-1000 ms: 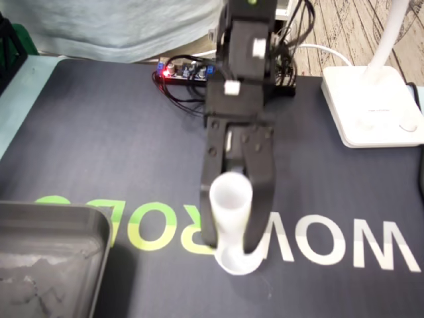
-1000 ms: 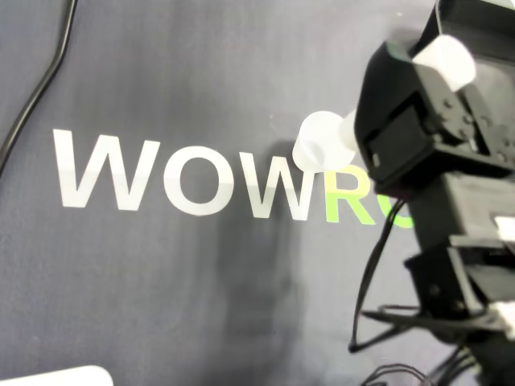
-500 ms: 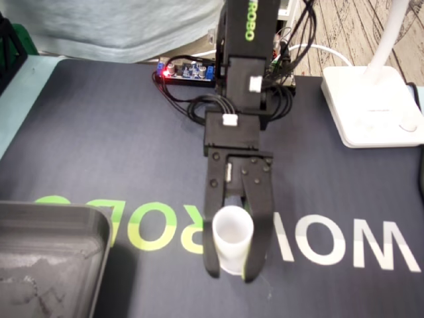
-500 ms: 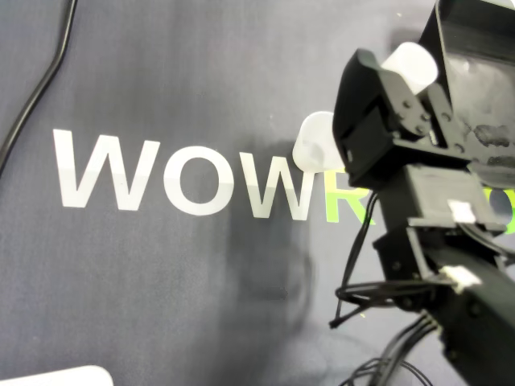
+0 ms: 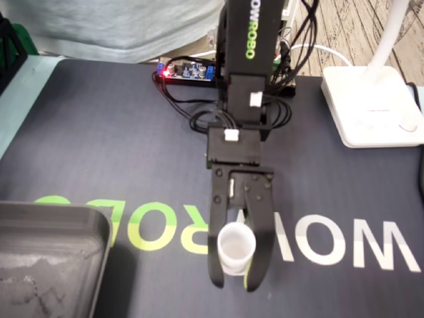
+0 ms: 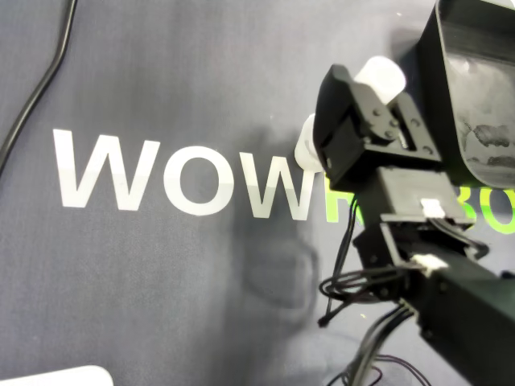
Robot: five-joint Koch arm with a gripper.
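1. Your gripper [image 5: 233, 283] has its jaws clamped on the white cup [image 5: 236, 246]. One jaw presses each side of the cup, and the rim faces up.
2. In the overhead view the cup [image 6: 380, 75] shows past the black gripper body, near the tray [image 6: 475, 96]. A second ago it sat close to the right edge, so you have slid it left.
3. A white round thing [image 6: 305, 145] lies on the mat [image 5: 119, 146], just above the lettering [image 6: 72, 161] in the overhead view. A second ago its whole disc was in sight. Now the gripper covers all but its left edge.
4. In the fixed view the cup sits low in the picture, between the R and the nearer W. A second ago its rim stood above the letters and looked larger, so you have brought it down.
5. Your arm is stretched further than it was. More of the upper link with the green print shows at the top of the fixed view than a second ago.
6. A white bit shows just under the cup in the fixed view. I cannot tell whether it is the cup's own base or the round thing, nor whether the two touch.
7. The tray and the lamp base [image 5: 371, 106] lie where they lay a second ago in the fixed view.
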